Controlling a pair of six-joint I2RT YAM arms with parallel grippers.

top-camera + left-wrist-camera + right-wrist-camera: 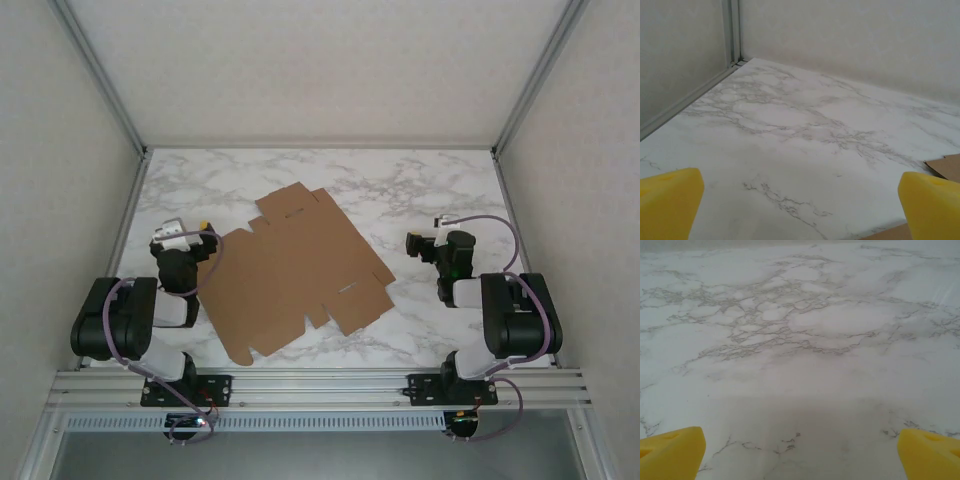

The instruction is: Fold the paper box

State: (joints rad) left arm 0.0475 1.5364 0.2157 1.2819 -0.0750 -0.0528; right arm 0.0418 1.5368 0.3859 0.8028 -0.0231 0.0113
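The paper box (295, 270) is a flat brown die-cut cardboard sheet with flaps and slots, lying unfolded in the middle of the marble table. My left gripper (185, 232) hovers just off the sheet's left edge, open, its yellow fingertips (670, 200) wide apart over bare marble. A corner of the paper box (946, 167) peeks in at the right of the left wrist view. My right gripper (425, 240) stands to the right of the sheet, a little apart from it, open with nothing between its yellow fingertips (927, 452).
The marble table (400, 185) is enclosed by pale walls with aluminium posts (105, 80) at the back corners. An aluminium rail (320, 385) runs along the near edge where both arm bases are bolted. Bare marble lies behind the sheet.
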